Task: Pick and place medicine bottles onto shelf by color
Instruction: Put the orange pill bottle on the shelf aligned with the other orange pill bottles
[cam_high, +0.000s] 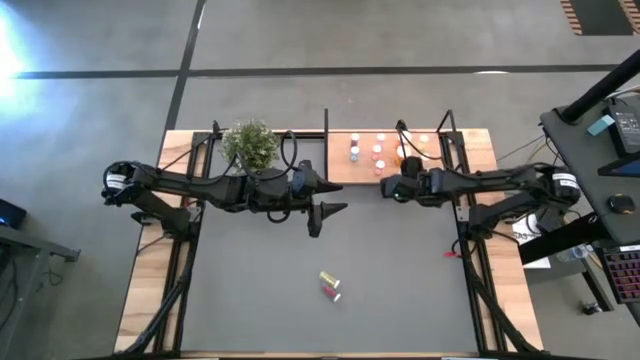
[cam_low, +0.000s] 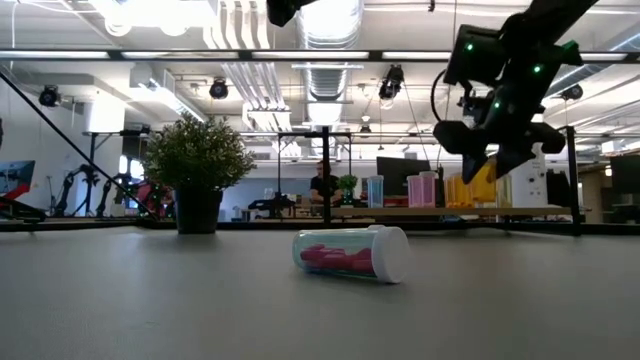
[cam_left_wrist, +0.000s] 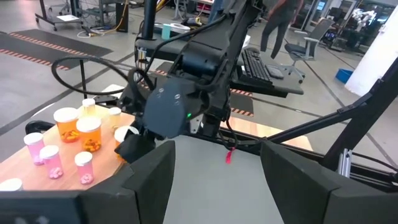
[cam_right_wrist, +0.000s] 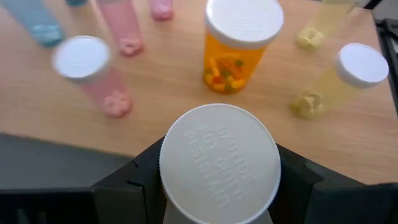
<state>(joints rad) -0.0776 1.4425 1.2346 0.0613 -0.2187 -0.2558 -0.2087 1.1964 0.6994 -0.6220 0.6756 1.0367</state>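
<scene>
High view: dark grey worktop (cam_high: 400, 290) filling most of the frame, wooden borders left and right. Light wooden shelf (cam_high: 345, 170) at upper centre-right, thin black posts at its edges, carrying a cluster of medicine bottles (cam_high: 354, 153) standing upright: pink, orange, pale yellow, white caps. Green potted plant (cam_high: 251, 146) just left of the shelf, upper centre.

Left arm reaching in from the left edge, left end effector (cam_high: 322, 214) hanging over bare worktop at centre, below the plant, well apart from any bottle. Left wrist view: its two dark fingers (cam_left_wrist: 144, 180) standing apart with only grey worktop between them, nothing held.

Right arm reaching in from the right edge, right end effector (cam_high: 388, 186) at the near edge of the shelf. Right wrist view: clamped on a held bottle (cam_right_wrist: 219, 163), large white cap toward the lens, dark fingers on either side of it. Beyond it on the shelf board, an orange bottle (cam_right_wrist: 239, 46) upright at upper centre, pink ones to the upper left, yellowish ones to the upper right.

Two bottles lying on their sides on the worktop, lower centre of the high view, just beside each other: a yellow-green bottle (cam_high: 329, 279) and a pink bottle (cam_high: 331, 292). Low view: the pink one at centre frame, white cap to the right.
</scene>
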